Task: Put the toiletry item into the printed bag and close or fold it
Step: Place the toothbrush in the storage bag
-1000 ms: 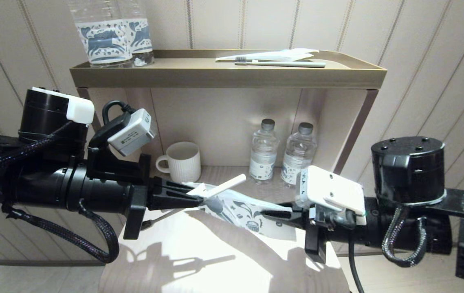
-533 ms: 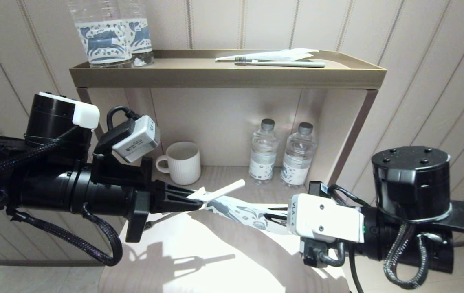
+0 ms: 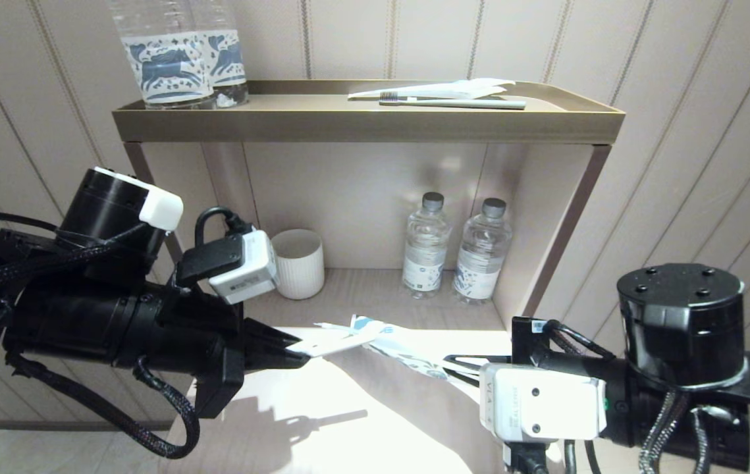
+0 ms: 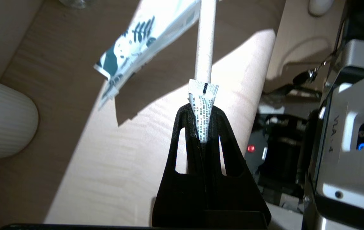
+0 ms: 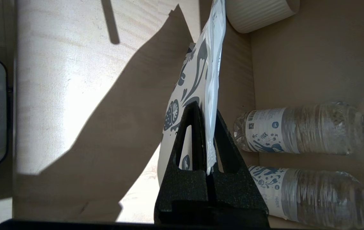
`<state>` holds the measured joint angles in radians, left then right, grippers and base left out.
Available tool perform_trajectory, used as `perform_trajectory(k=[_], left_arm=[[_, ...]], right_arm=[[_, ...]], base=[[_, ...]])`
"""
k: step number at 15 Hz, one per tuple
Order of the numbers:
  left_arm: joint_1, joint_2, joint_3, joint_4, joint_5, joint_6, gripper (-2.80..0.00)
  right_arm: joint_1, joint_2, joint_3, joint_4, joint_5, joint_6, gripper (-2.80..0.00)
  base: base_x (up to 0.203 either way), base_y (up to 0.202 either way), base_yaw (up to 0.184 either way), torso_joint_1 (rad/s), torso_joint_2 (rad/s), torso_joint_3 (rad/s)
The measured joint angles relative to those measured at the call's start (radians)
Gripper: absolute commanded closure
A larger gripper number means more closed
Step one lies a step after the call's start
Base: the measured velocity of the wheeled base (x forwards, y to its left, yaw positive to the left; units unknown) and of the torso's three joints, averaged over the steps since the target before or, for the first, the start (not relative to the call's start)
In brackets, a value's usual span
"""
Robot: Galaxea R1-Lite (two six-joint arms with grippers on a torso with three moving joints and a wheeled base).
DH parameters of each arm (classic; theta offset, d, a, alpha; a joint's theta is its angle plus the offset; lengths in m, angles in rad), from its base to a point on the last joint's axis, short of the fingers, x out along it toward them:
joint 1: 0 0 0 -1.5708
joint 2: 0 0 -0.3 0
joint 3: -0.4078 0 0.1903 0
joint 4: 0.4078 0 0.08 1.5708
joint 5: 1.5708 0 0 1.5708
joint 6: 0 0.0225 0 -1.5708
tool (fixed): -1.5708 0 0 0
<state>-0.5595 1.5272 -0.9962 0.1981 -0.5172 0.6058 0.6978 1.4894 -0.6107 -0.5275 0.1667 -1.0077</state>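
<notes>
My left gripper point(image 3: 292, 347) point(image 4: 202, 108) is shut on the toiletry item point(image 3: 338, 342) point(image 4: 205, 48), a slim white stick whose crimped, printed end sits between the fingers. It lies almost level above the table, pointing right at the near end of the printed bag point(image 3: 401, 349) point(image 4: 137, 38) point(image 5: 194, 73). Whether its tip is inside the bag I cannot tell. The bag is white with dark blue floral prints. My right gripper point(image 3: 457, 364) point(image 5: 205, 108) is shut on the bag's far end, holding it in the air, seen nearly edge-on. No dark bristle head shows.
The lower shelf holds a white ribbed mug point(image 3: 297, 263) and two small water bottles point(image 3: 425, 247). On the top tray point(image 3: 368, 125) stand two clear bottles with horse labels point(image 3: 177, 59), and a greyish-green toothbrush point(image 3: 454, 103) lies on a white wrapper. The light wooden table point(image 3: 322, 421) is below.
Both arms have sunk lower towards the table. The white item has tipped from slanting upward to nearly level, and the bag has dropped and turned from face-on to almost edge-on.
</notes>
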Motion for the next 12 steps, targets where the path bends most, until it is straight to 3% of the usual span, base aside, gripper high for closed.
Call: perform_trajectory(k=[2,4,9,12], left_arm=[[-0.037,0.008,-0.024,0.074,0.081,0.045,0.0],[-0.067,0.025,-0.078,0.15,0.117,0.057,0.0],[-0.098,0.081,-0.164,0.195,0.117,0.062,0.0],[-0.116,0.111,-0.17,0.193,0.077,0.064,0.0]], right_arm=[[-0.011,0.002,0.032,-0.057,0.001,-0.008,0.0],[-0.014,0.001,0.056,-0.068,0.002,-0.007,0.0],[-0.013,-0.007,0.108,-0.098,0.014,0.003,0.0],[-0.014,-0.007,0.13,-0.125,0.06,0.018,0.0]], base=[[0.0,0.0,0.0,0.0,0.0,0.0],[0.0,0.0,0.0,0.0,0.0,0.0],[0.0,0.0,0.0,0.0,0.0,0.0],[0.0,0.0,0.0,0.0,0.0,0.0]])
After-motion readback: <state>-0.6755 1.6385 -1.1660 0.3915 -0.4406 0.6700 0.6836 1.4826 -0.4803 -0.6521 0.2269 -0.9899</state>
